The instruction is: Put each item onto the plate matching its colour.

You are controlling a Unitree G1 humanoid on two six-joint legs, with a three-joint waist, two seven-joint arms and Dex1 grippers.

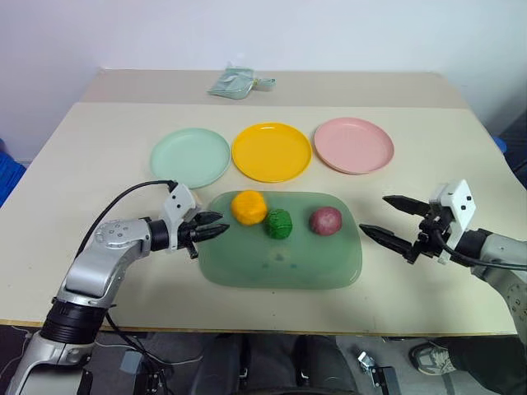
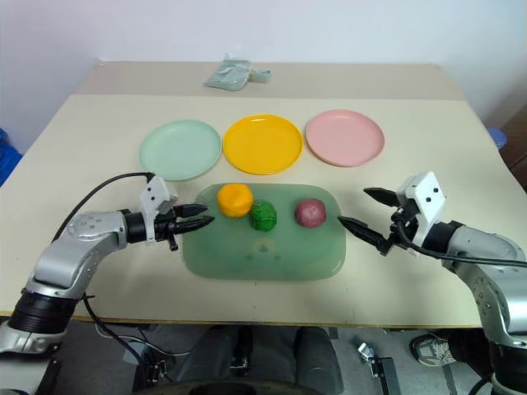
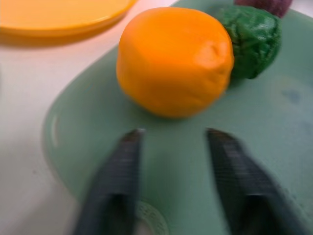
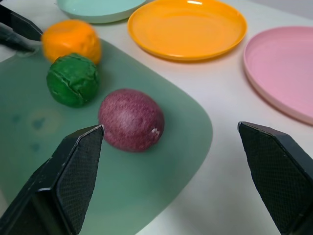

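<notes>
L gripper (image 1: 222, 225): fingers apart, holding nothing, at tray (image 1: 280, 271) 9 o'clock, just short of orange ball (image 1: 249, 206) | R gripper (image 1: 373, 213): wide, empty, 3 o'clock | green ball (image 1: 278, 223), maroon ball (image 1: 325, 220) on tray | plates (image 1: 271, 151) at 12 o'clock

Likely a lab: bare beige table (image 1: 99, 148) against blank white wall (image 1: 247, 33).
</notes>
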